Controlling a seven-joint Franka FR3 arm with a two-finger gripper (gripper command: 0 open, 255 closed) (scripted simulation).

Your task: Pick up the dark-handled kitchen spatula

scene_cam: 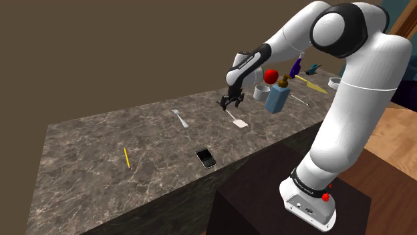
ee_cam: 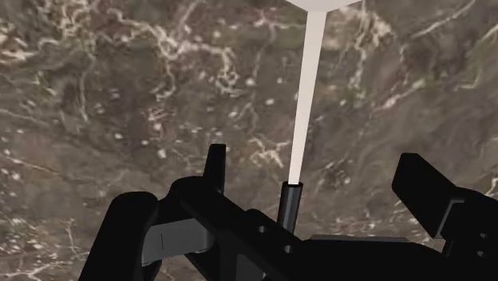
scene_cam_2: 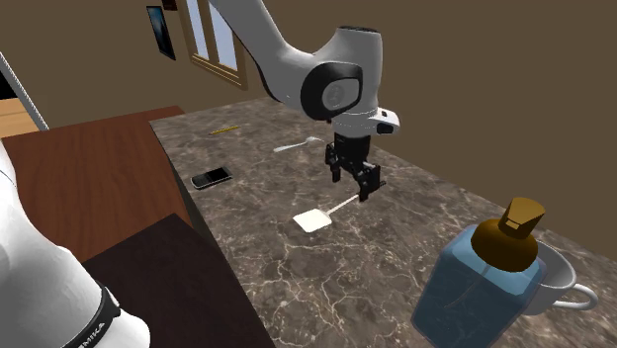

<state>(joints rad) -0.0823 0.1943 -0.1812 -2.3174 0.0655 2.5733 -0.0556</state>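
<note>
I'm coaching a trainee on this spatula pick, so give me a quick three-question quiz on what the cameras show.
1. True or false: the hand is shut on the spatula.
2. In the wrist view, which part of the spatula lies between the fingers? A. blade B. dark handle end C. nothing
3. Fill in: beside the mug stands a blue bottle with a ____ cap.

Key: 1 false, the hand is open; 2 B; 3 brown.
</note>
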